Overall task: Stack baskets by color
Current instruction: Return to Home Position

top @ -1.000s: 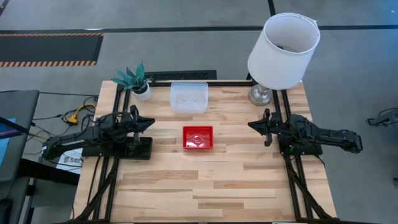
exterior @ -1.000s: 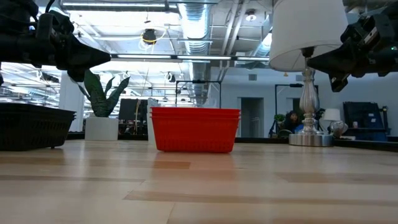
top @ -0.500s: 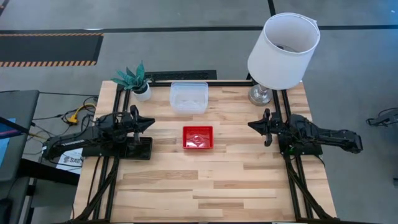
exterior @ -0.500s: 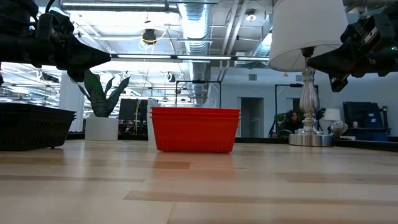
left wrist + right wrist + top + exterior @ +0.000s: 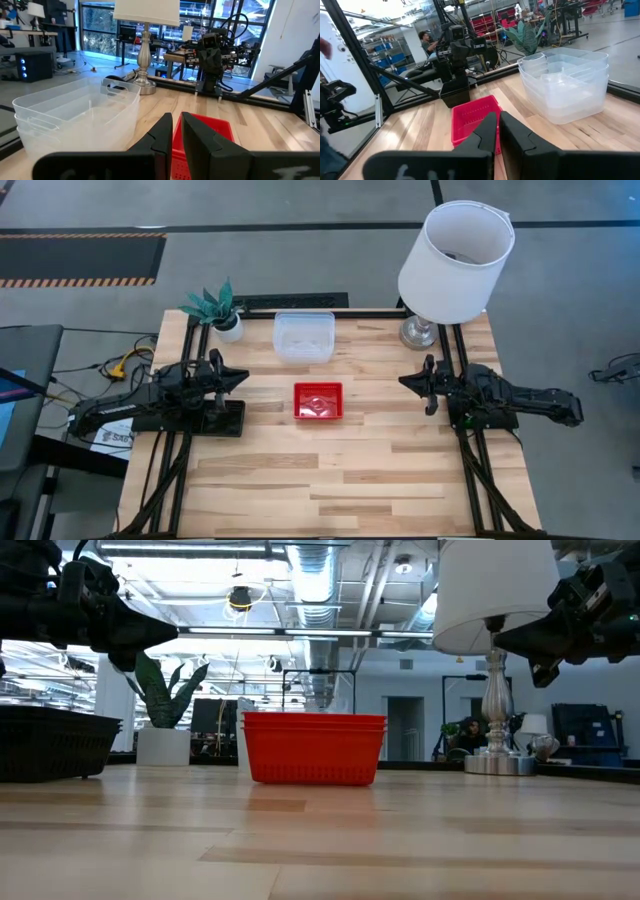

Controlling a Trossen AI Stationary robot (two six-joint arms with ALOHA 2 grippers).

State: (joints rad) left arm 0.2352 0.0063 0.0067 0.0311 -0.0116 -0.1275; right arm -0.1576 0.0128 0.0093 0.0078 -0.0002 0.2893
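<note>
At table level, red baskets visibly two-high; overhead, just one outline.

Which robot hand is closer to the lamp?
Right. The right gripper sits close by the lamp; the left gripper waits on the far side of the table, beyond the red baskets.

Left arm: folded at 9 o'clock, pointing toward 3 o'clock.
Left end effector: raised, fingers drawn together, empty.
Right arm: folded at 3 o'clock, pointing toward 9 o'clock.
Right end effector: raised, fingers drawn together, empty.
</note>
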